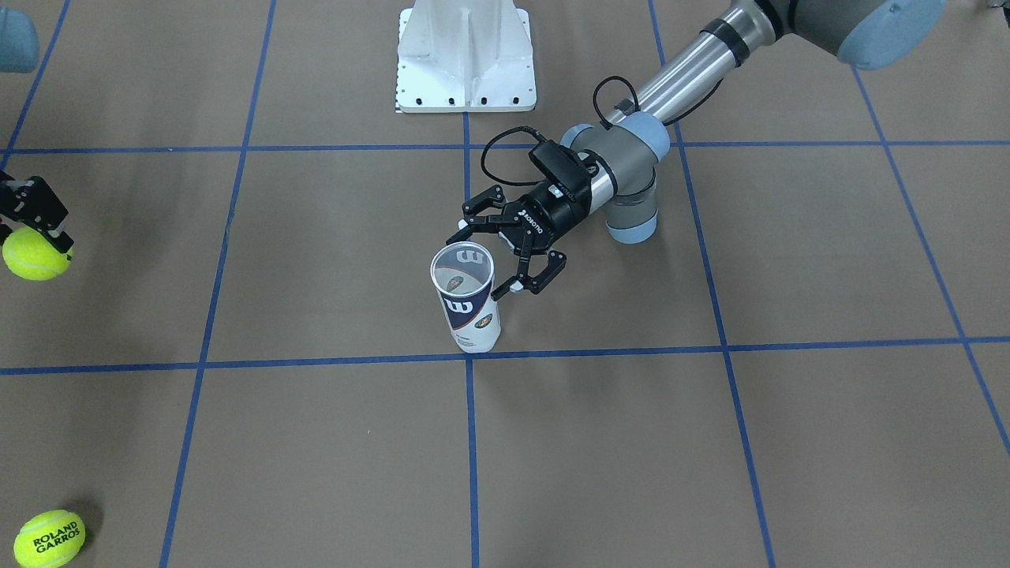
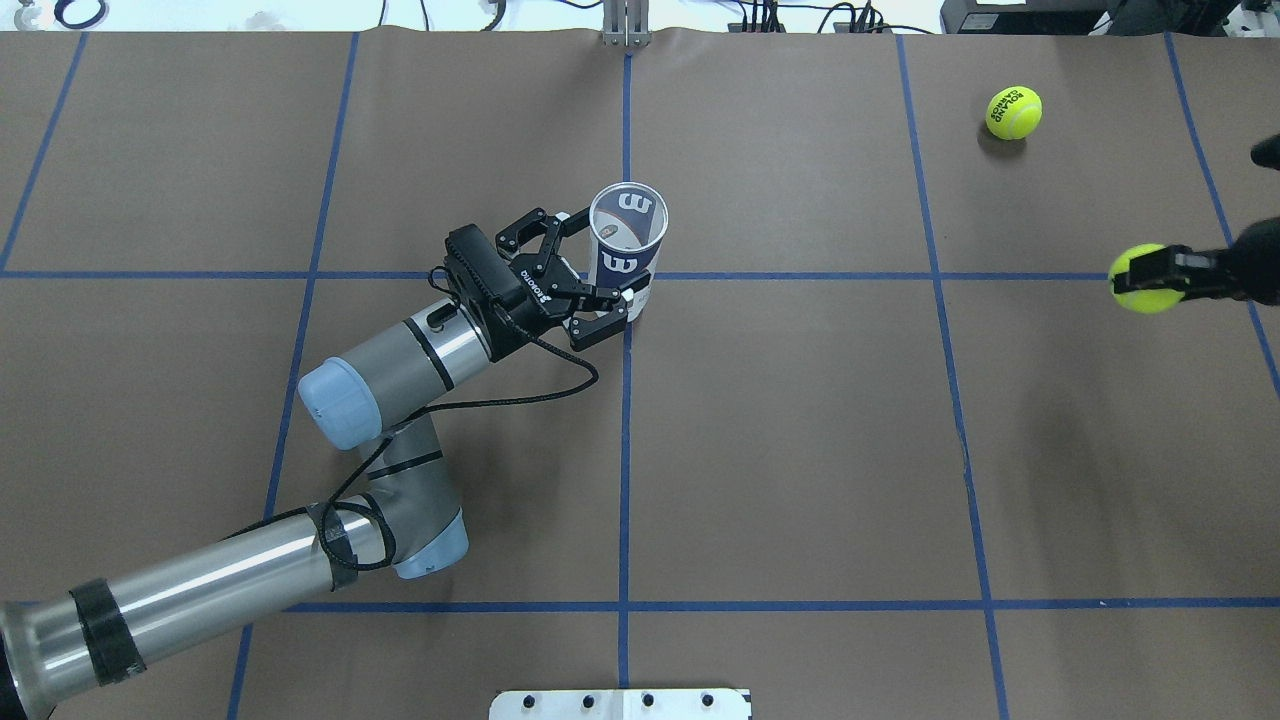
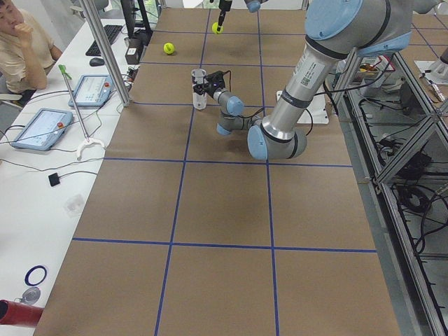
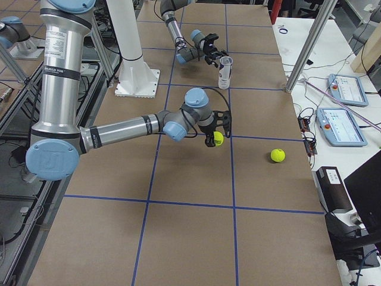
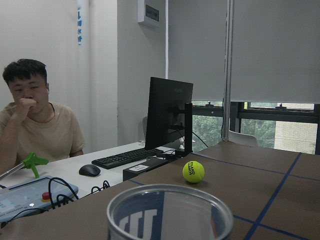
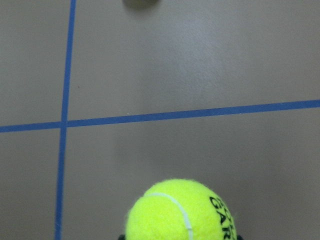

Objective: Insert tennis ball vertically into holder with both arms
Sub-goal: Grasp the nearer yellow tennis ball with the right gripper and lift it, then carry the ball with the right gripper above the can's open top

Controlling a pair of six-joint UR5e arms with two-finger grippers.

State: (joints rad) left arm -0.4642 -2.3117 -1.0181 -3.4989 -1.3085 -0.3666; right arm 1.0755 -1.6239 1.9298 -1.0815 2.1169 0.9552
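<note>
The holder [image 1: 467,304], a white and navy tube with an open top, stands upright near the table's centre and also shows in the overhead view [image 2: 628,250]. My left gripper [image 1: 483,262] comes at it from the side with one finger on each side of the tube, jaws wide open. The tube's rim [image 5: 170,210] fills the bottom of the left wrist view. My right gripper [image 2: 1150,272] is far off at the table's right edge. It is shut on a yellow tennis ball [image 2: 1143,280], held well above the table and also seen in the right wrist view [image 6: 182,212].
A second tennis ball [image 2: 1013,112] marked ROLAND GARROS lies loose at the far right corner [image 1: 49,538]. The white pedestal base [image 1: 465,55] stands at the robot's side of the table. An operator [image 3: 24,42] sits at a desk with tablets beyond the far edge.
</note>
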